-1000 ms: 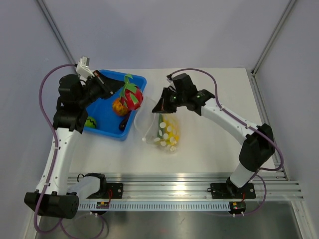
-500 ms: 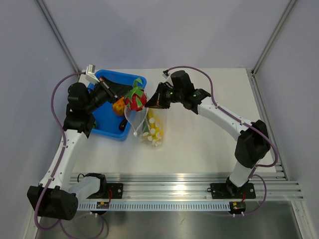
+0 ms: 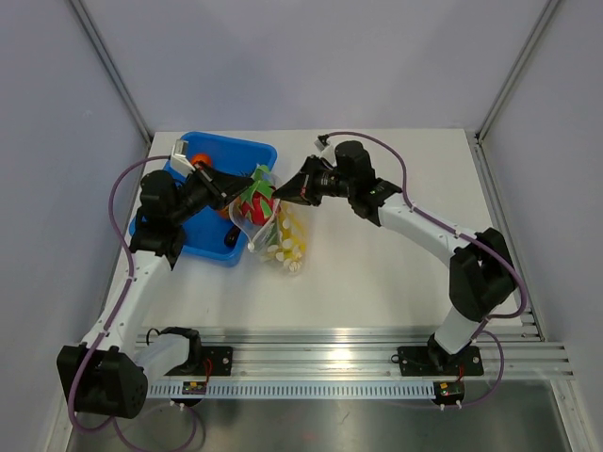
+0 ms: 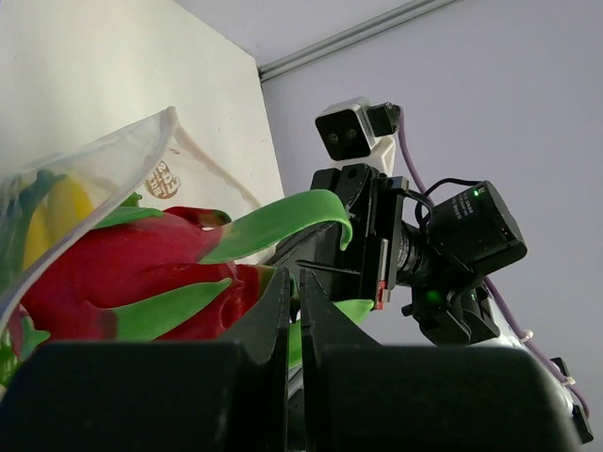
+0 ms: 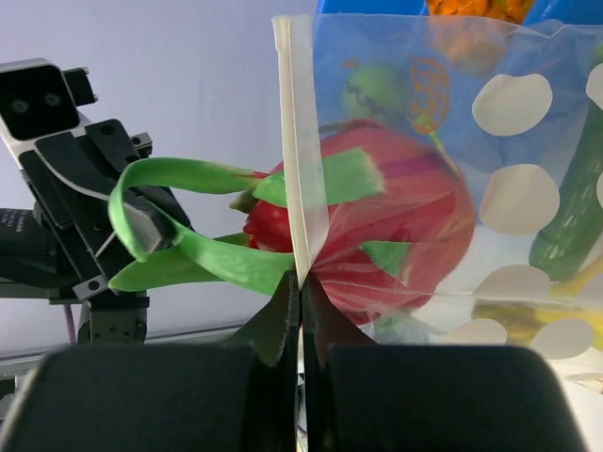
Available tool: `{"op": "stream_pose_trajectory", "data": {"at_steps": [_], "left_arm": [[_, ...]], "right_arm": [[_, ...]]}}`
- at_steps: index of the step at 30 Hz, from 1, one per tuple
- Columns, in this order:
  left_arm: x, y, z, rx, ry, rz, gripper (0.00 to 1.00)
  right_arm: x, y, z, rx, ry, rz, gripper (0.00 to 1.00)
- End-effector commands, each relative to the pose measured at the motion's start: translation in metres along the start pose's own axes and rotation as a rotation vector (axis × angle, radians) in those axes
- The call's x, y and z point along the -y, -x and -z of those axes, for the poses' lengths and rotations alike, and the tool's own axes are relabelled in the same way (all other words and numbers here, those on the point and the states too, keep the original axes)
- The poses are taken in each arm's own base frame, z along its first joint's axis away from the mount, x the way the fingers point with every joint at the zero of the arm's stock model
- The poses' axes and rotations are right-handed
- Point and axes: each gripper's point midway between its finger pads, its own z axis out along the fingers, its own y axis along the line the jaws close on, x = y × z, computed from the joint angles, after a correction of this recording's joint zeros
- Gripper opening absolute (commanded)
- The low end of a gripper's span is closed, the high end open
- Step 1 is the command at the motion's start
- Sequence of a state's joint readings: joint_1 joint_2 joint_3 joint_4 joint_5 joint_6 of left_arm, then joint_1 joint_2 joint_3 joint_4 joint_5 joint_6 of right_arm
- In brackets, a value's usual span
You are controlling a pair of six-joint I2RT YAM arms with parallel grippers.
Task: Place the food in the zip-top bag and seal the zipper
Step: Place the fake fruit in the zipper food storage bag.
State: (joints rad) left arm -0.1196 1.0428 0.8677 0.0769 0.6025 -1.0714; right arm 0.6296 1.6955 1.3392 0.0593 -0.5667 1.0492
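Note:
The food in hand is a red toy dragon fruit (image 3: 254, 200) with green leaves. My left gripper (image 3: 247, 181) is shut on one of its leaves (image 4: 283, 215), and the fruit (image 5: 405, 217) sits partway inside the mouth of the clear, white-dotted zip-top bag (image 3: 278, 235). Its leaves (image 5: 188, 254) still stick out. My right gripper (image 3: 286, 197) is shut on the bag's zipper (image 5: 300, 179) and holds that edge up. Yellow pieces (image 3: 292, 231) and a green piece (image 5: 565, 207) lie inside the bag.
The blue bin (image 3: 209, 143) stands left of the bag under my left arm, with an orange piece (image 3: 200, 158) and a dark object (image 3: 229, 239) in it. White tabletop (image 3: 396, 273) stretches to the right. A metal rail (image 3: 358, 353) runs along the near edge.
My left gripper has lowered the dragon fruit into the bag's mouth. The right gripper has drawn the bag's mouth left toward it.

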Motion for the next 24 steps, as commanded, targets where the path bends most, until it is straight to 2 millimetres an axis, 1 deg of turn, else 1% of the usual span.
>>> {"op": "stream_pose_trajectory", "data": {"at_steps": [1,3,4,5,6,7,8,9,10,11,12,13,14,15,16,17,18,19,20,21,22,23,24], "left_arm": [[0.024,0.006,0.003,0.020,-0.083,-0.089,0.00],[0.011,0.000,-0.001,-0.013,-0.038,-0.104,0.00],[0.009,0.000,-0.002,-0.018,-0.024,-0.117,0.00],[0.008,-0.005,-0.003,-0.045,-0.012,-0.125,0.00],[0.005,-0.008,-0.007,-0.069,-0.007,-0.163,0.14],[0.008,-0.014,-0.008,-0.106,-0.030,-0.189,0.73],[0.012,-0.020,-0.008,-0.147,-0.030,-0.221,0.89],[0.013,-0.024,-0.009,-0.175,-0.030,-0.232,0.98],[0.016,-0.025,-0.008,-0.186,-0.025,-0.253,0.99],[0.024,-0.024,-0.003,-0.192,-0.020,-0.309,0.99],[0.029,-0.021,0.001,-0.183,-0.016,-0.336,0.99],[0.039,-0.015,0.009,-0.141,-0.014,-0.378,0.97],[0.041,-0.012,0.015,-0.127,0.009,-0.399,0.95],[0.047,-0.005,0.021,-0.091,0.021,-0.447,0.90],[0.047,0.004,0.026,-0.040,0.060,-0.472,0.84],[0.038,0.004,0.030,-0.045,0.107,-0.494,0.78],[0.034,0.006,0.031,-0.041,0.130,-0.504,0.70],[0.024,0.009,0.031,-0.031,0.175,-0.514,0.68],[0.008,0.004,0.031,-0.068,0.227,-0.518,0.66],[-0.003,0.002,0.031,-0.082,0.259,-0.516,0.68],[-0.021,-0.002,0.031,-0.100,0.305,-0.514,0.70],[-0.031,-0.006,0.032,-0.119,0.323,-0.523,0.75],[-0.038,-0.009,0.032,-0.128,0.338,-0.525,0.84]], "right_arm": [[-0.057,0.013,0.023,0.057,0.165,0.072,0.00],[-0.059,0.015,0.028,0.068,0.169,0.074,0.00],[-0.062,0.016,0.030,0.070,0.174,0.079,0.00],[-0.063,0.017,0.032,0.074,0.176,0.080,0.00],[-0.064,0.017,0.032,0.074,0.178,0.082,0.00],[-0.066,0.018,0.033,0.075,0.182,0.085,0.00],[-0.066,0.018,0.034,0.075,0.182,0.085,0.00],[-0.066,0.018,0.034,0.076,0.180,0.084,0.00],[-0.064,0.017,0.034,0.073,0.177,0.081,0.00],[-0.062,0.017,0.034,0.074,0.171,0.079,0.00],[-0.059,0.018,0.034,0.075,0.167,0.076,0.00],[-0.057,0.017,0.034,0.075,0.163,0.073,0.00],[-0.055,0.017,0.034,0.074,0.160,0.073,0.00],[-0.054,0.017,0.035,0.074,0.157,0.070,0.00],[-0.052,0.017,0.035,0.072,0.153,0.070,0.00],[-0.052,0.016,0.036,0.068,0.152,0.069,0.00],[-0.051,0.016,0.036,0.066,0.149,0.071,0.00],[-0.050,0.015,0.036,0.063,0.145,0.078,0.00],[-0.048,0.013,0.037,0.058,0.134,0.077,0.00],[-0.048,0.012,0.038,0.056,0.129,0.081,0.00],[-0.045,0.011,0.039,0.053,0.121,0.093,0.00],[-0.042,0.008,0.040,0.044,0.106,0.090,0.00],[-0.041,0.007,0.041,0.043,0.101,0.101,0.00]]}}
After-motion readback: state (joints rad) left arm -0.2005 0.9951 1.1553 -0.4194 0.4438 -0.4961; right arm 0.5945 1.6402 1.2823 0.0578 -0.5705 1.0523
